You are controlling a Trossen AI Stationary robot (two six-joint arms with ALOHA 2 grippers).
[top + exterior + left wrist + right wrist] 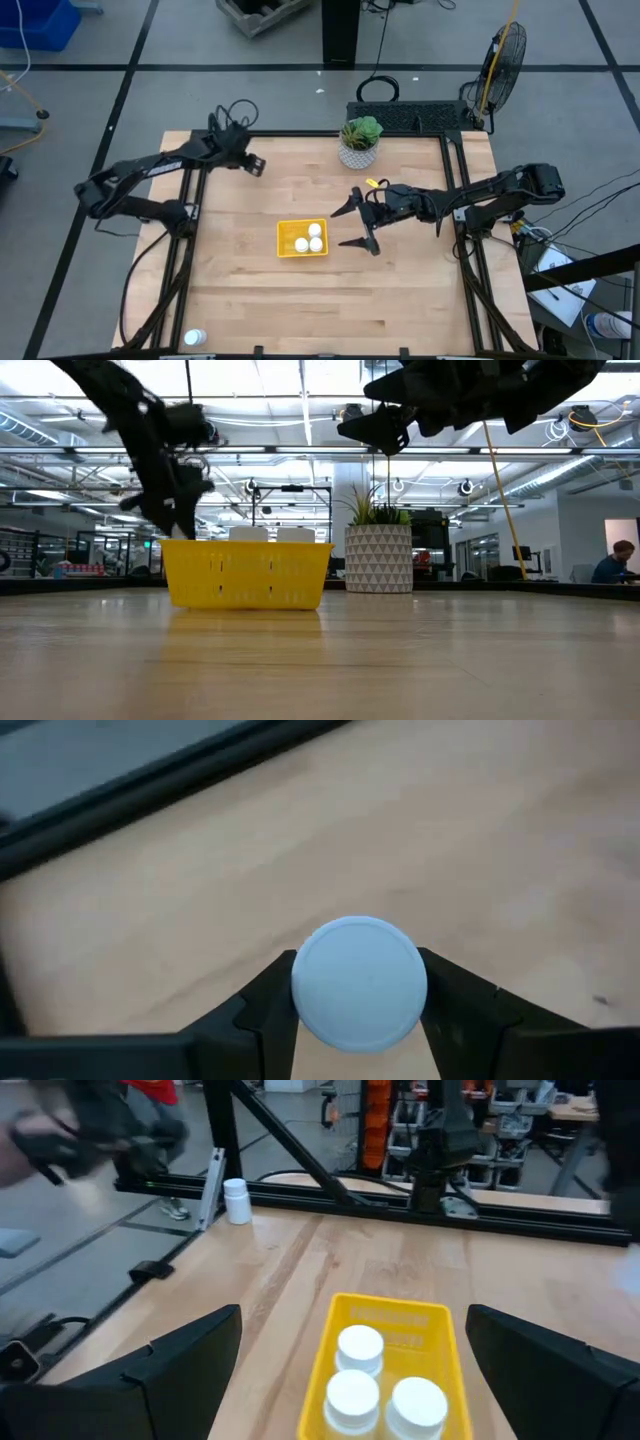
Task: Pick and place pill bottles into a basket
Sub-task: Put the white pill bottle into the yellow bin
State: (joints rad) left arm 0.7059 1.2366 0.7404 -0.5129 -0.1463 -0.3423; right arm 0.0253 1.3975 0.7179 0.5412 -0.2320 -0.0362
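While the left pincer (360, 1010) sits clamped on a pill bottle (360, 982) near the surface's (400, 290) far left edge, the right pincer (358, 222) hangs spread wide just beside the basket (287, 246). Three bottles (360, 1348) stand inside it. A fifth bottle (195, 338), seemingly upright, sits at the near left corner.

table (400, 290) – matt pale wood | basket (287, 243) – yellow perforated plastic
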